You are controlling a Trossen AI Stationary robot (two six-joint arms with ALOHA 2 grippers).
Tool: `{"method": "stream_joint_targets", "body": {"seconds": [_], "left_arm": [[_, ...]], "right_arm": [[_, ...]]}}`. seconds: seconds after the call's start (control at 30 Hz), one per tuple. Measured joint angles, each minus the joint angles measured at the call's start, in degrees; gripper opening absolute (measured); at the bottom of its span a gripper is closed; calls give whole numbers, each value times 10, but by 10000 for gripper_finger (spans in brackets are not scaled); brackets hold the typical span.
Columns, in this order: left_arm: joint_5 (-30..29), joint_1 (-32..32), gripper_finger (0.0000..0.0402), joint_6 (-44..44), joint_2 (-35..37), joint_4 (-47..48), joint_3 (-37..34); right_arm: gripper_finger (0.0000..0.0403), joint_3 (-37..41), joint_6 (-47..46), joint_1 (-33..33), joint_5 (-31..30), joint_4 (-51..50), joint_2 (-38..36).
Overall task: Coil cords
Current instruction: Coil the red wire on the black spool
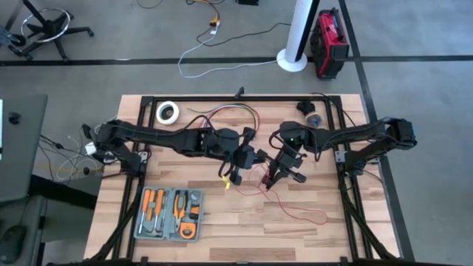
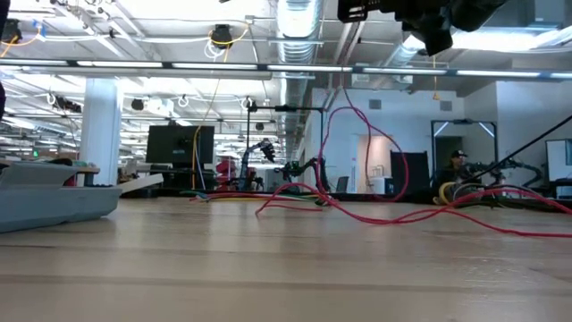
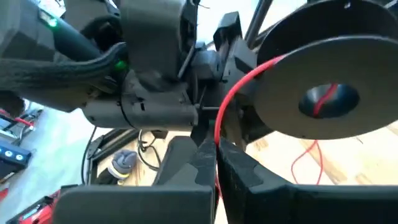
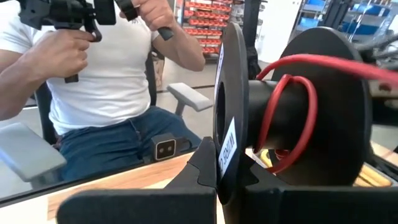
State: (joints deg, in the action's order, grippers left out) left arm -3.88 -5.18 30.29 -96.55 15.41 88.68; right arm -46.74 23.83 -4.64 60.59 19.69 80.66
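Note:
The cord is a long thin red wire (image 1: 295,213). It lies in loose loops on the wooden table (image 1: 222,236) and rises to both grippers above the table's middle (image 2: 347,107). My left gripper (image 3: 216,154) is shut on the wire. Just to its right, my right gripper (image 4: 227,163) is shut on a black spool (image 3: 329,93). One or two turns of wire lie round the spool's core (image 4: 287,118). In the high view the left gripper (image 1: 240,168) and the right gripper (image 1: 282,171) stand close together. My left gripper pinches the red wire (image 3: 217,134) between its two fingers, a short way from the spool. The strand runs in a curve from the fingers up to the spool's flange. My right gripper pinches the rim of the spool's near flange (image 4: 225,149) between its two fingers. The spool is lifted clear of the table, its axis about level.
An open grey case (image 1: 170,214) with orange-handled tools lies at the near left. A white tape roll (image 1: 168,112) and small dark objects (image 1: 307,111) sit at the far edge. A seated person (image 4: 118,81) with hand-held controllers is at the table's near side.

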Motion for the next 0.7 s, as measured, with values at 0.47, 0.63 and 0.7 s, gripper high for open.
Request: {"method": "stream_joint_targets", "body": {"seconds": [0.47, 0.63, 0.7], "left_arm": [[176, 22, 0, -64, -1, 94, -3], [170, 19, 0, -91, 0, 87, -25], [159, 17, 0, -100, 0, 72, -30]], "right_arm": [[0, 0, 1, -9, 22, 6, -19], [0, 0, 1, -24, 22, 8, -40], [0, 0, 2, -28, 24, 11, -44]]}}
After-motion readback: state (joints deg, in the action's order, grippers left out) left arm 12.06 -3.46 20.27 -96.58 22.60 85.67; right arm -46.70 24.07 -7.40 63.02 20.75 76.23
